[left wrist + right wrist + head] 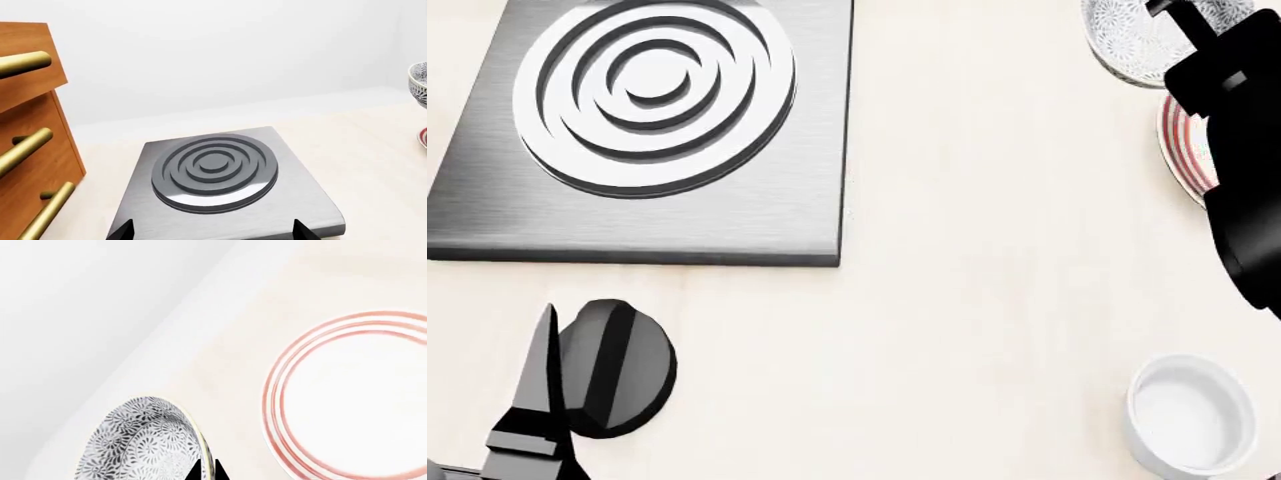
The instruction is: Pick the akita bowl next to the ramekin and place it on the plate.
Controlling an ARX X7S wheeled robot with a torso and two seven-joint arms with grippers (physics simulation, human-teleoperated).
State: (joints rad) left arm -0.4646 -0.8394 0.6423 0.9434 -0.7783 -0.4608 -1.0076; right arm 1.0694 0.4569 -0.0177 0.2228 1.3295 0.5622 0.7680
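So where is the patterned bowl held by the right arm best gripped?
By its thin rim, one finger inside the wall and one outside, coming from above. The akita bowl is deep and round with an open mouth, too wide to span. The right gripper appears to pinch the rim already, beside the plate.

grey-speckled akita bowl (143, 442), red-ringed white plate (353, 395)

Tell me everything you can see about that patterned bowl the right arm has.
The akita bowl is small, deep and round, covered in a fine grey-and-white floral speckle, glossy like glazed ceramic. The right gripper pinches its rim, one dark fingertip on each side of the wall, and in the right wrist view it shows tilted, open mouth facing the camera. That view shows it beside the red-ringed plate, not on it. In the head view, the arm partly hides it, and its pale patterned inside shows.
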